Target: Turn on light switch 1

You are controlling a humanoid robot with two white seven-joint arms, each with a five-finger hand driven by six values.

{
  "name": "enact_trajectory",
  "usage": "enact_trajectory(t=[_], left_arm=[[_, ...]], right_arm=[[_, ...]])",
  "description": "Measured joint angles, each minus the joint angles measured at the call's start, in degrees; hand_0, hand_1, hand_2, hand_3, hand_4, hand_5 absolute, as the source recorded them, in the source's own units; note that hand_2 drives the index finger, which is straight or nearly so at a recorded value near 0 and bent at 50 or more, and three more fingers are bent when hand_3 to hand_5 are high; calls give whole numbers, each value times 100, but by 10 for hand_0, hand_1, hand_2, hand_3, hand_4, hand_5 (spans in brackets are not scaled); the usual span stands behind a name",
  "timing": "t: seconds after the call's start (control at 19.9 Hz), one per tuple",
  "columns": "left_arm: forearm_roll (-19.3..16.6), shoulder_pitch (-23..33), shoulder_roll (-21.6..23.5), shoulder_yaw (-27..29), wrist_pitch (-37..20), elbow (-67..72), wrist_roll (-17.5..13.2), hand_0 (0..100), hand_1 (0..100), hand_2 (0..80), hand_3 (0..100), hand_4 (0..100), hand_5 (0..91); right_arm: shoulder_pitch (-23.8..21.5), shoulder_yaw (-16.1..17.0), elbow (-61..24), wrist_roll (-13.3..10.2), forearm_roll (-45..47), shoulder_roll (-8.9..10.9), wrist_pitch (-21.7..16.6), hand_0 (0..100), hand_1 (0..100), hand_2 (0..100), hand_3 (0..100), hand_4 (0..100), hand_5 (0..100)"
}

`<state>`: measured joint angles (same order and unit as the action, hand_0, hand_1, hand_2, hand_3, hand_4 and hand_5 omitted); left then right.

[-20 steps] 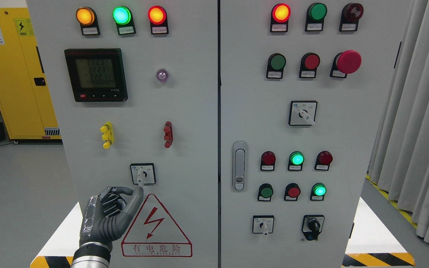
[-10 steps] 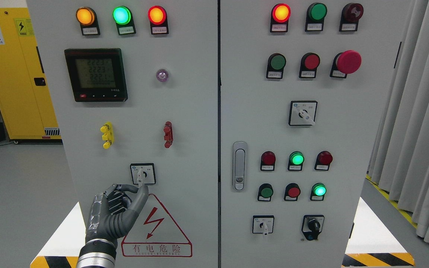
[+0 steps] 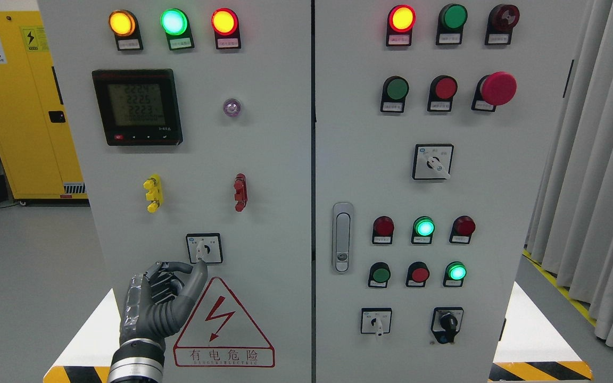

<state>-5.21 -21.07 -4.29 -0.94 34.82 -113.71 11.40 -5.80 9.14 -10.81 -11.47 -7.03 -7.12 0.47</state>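
Observation:
A white rotary selector switch [image 3: 204, 248] sits low on the left cabinet door [image 3: 274, 159], and its white lever points straight down. My left hand [image 3: 192, 269], dark grey with a silver wrist, comes up from the lower left just below this switch. Its four fingers are curled in and its thumb [image 3: 198, 276] is raised, with the tip at the lever's lower end. I cannot tell whether the thumb touches the lever. The hand holds nothing. My right arm is out of view.
A red hazard triangle sticker [image 3: 223, 324] lies right of the hand. Above are yellow [image 3: 152, 193] and red [image 3: 240, 192] terminals and a digital meter [image 3: 137, 106]. The right door carries lamps, buttons, a latch handle [image 3: 342, 236] and more rotary switches [image 3: 376, 321]. A yellow cabinet [image 3: 19, 106] stands at far left, curtains at right.
The left hand rose and moved right toward the switch lever, then edged back left a little. The lever still points down. The meter digits changed.

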Motion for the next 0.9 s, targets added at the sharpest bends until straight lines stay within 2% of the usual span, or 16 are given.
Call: enact_trajectory(t=[0.9], left_arm=[[-16, -113, -98, 39, 52, 98, 226, 268, 682, 566, 958, 912, 880]], right_arm=[[0, 0, 0, 0, 0, 0, 0, 0, 500, 40, 0, 0, 0]])
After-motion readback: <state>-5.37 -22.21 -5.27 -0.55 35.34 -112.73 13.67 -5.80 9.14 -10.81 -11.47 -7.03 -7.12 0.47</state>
